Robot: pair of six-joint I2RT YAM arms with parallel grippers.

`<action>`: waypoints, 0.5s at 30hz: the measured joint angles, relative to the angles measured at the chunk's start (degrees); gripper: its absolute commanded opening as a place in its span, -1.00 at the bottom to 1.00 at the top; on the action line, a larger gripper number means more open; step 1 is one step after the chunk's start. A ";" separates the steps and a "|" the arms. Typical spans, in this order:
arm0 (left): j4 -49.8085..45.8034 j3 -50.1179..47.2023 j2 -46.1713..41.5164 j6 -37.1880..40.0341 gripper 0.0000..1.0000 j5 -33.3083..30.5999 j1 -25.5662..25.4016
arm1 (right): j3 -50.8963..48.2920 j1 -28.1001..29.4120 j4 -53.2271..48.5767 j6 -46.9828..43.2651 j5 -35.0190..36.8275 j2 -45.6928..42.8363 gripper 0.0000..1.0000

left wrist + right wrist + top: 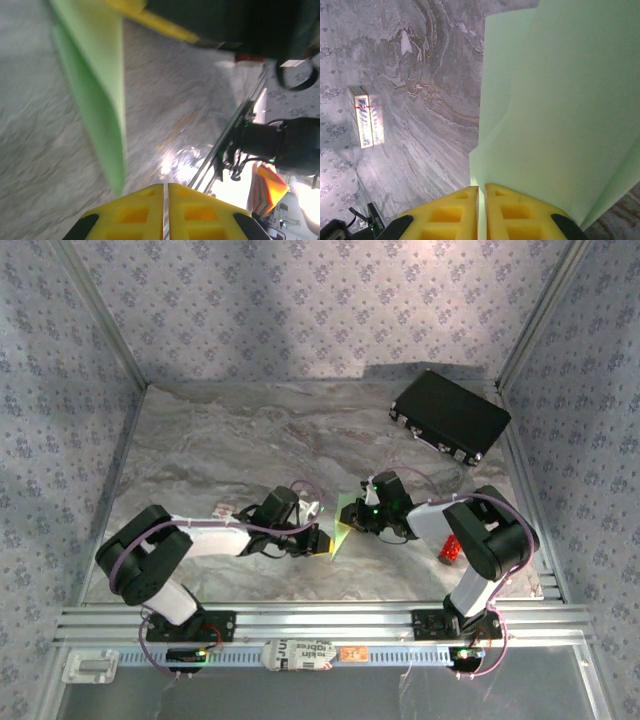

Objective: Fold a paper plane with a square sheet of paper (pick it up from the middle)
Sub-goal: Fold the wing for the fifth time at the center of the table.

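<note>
Right wrist: R claw (481, 200) pinches green paper (560, 100); L claw (165, 200) closed; box (365, 117) label illegible.

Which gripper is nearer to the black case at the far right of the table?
Right. In the top view the right gripper is down-left of the black case; the left gripper is even farther down-left.

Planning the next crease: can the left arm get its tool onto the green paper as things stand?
Probably yes. The green paper is pinched in the right tool, close beside the left tool, nothing between them. The left tool looks shut, so it would have to open first.
</note>
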 measured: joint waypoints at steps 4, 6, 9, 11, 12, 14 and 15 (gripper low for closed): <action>2.21 3.43 2.62 -0.87 -0.79 -0.04 0.00 | 0.00 0.00 0.07 0.02 0.15 0.00 -0.74; 3.34 4.70 4.72 -1.29 -0.79 -0.02 0.00 | 0.00 0.00 0.07 0.07 0.17 0.00 -0.74; 3.96 6.01 7.87 -1.66 -0.79 -0.07 0.00 | 0.00 0.00 0.09 0.22 0.31 0.00 -0.74; 3.91 6.93 9.81 -1.64 -0.80 -0.28 0.00 | 0.00 0.00 0.11 0.24 0.31 0.00 -0.74; 3.78 7.45 10.71 -1.60 -0.81 -0.52 0.00 | 0.00 0.00 0.11 0.28 0.31 0.00 -0.73; 3.41 8.26 11.87 -1.53 -0.83 -1.38 0.00 | -0.02 0.00 0.15 0.39 0.31 0.00 -0.73; 3.34 8.48 12.39 -1.40 -0.85 -1.79 0.00 | -0.04 0.00 0.22 0.39 0.31 0.00 -0.73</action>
